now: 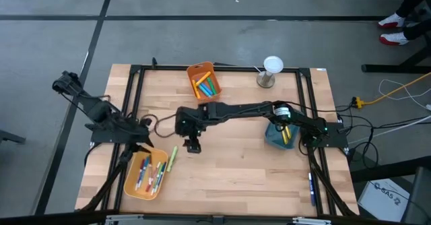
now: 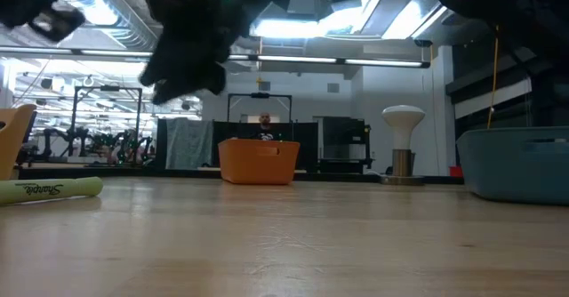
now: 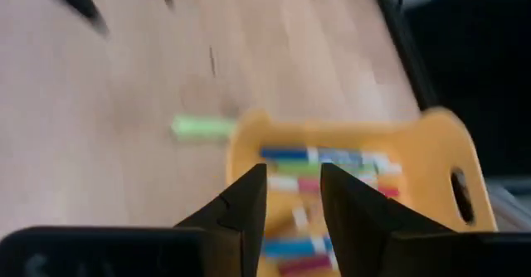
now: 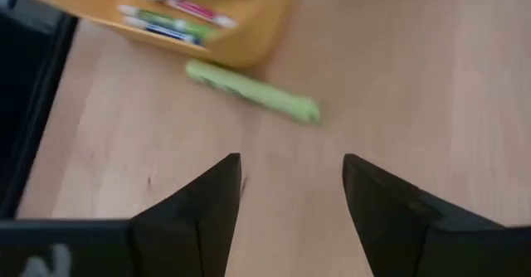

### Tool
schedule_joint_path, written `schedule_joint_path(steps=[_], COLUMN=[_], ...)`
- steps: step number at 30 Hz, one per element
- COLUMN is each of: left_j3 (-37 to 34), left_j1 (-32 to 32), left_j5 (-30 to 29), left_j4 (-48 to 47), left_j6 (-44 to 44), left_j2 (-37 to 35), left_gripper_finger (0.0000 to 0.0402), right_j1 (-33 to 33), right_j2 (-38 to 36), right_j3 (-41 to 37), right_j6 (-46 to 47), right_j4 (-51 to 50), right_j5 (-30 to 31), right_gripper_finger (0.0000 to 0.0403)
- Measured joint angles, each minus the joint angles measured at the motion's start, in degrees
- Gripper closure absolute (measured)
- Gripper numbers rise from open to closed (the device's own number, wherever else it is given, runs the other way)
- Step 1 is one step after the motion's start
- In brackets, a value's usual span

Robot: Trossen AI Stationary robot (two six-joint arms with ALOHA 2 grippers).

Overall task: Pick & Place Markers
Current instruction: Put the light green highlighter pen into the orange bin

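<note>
- Markers lie in three bins and one lies loose: a light green marker rests on the bare table, just beside the rim of the yellow bin near the front left.
- That yellow bin holds several markers in blue, green, red and white, lying side by side.
- An orange bin at the back edge carries yellow, green and blue markers.
- A blue bin on the right side holds at least one yellow marker; the right arm crosses above it.
- Only the low view shows lettering on the green marker; it also shows a person in the room behind the orange bin, and a white-topped stand at the back of the table.
- The right wrist view shows the green marker lying against the yellow bin, apart from the fingers.
- Right end effector reaches from the right across to table centre, pointing down above bare wood, jaws open and empty.
- Left end effector hovers over the yellow bin, fingers a little apart with nothing between them.
</note>
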Motion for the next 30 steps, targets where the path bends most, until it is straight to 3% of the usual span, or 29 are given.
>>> schedule_joint_path(steps=[4, 11, 17, 22, 28, 30], left_j3=[-2.05, -13.04, -21.65, -26.34, -26.70, -26.69], left_j1=[-2.93, -5.02, -5.02, -4.49, -0.39, 1.88], left_j5=[-5.29, -5.13, -4.86, -8.02, -9.78, -7.81], left_j4=[8.37, 23.46, 28.39, 29.85, 29.64, 31.06], left_j6=[5.26, 9.59, 9.70, 11.96, 15.21, 17.09], left_j2=[-6.92, -19.54, -29.53, -37.77, -37.66, -37.66], left_gripper_finger=[0.0291, 0.0289, 0.0292, 0.0288, 0.0291, 0.0293], right_j1=[1.94, 4.54, 4.31, 4.10, 4.12, 4.11], right_j2=[-0.02, 0.00, 0.07, 0.02, 0.36, 0.62], right_j3=[-1.45, -6.91, -9.75, -9.70, -9.62, -9.62], right_j6=[-10.73, -23.41, -23.69, -23.52, -22.97, -22.01], right_j4=[5.16, 16.29, 20.65, 21.97, 23.71, 23.73], right_j5=[-0.03, -0.15, 0.00, 0.07, 0.00, 0.00], right_gripper_finger=[0.0194, 0.0194, 0.0194, 0.0194, 0.0194, 0.0194])
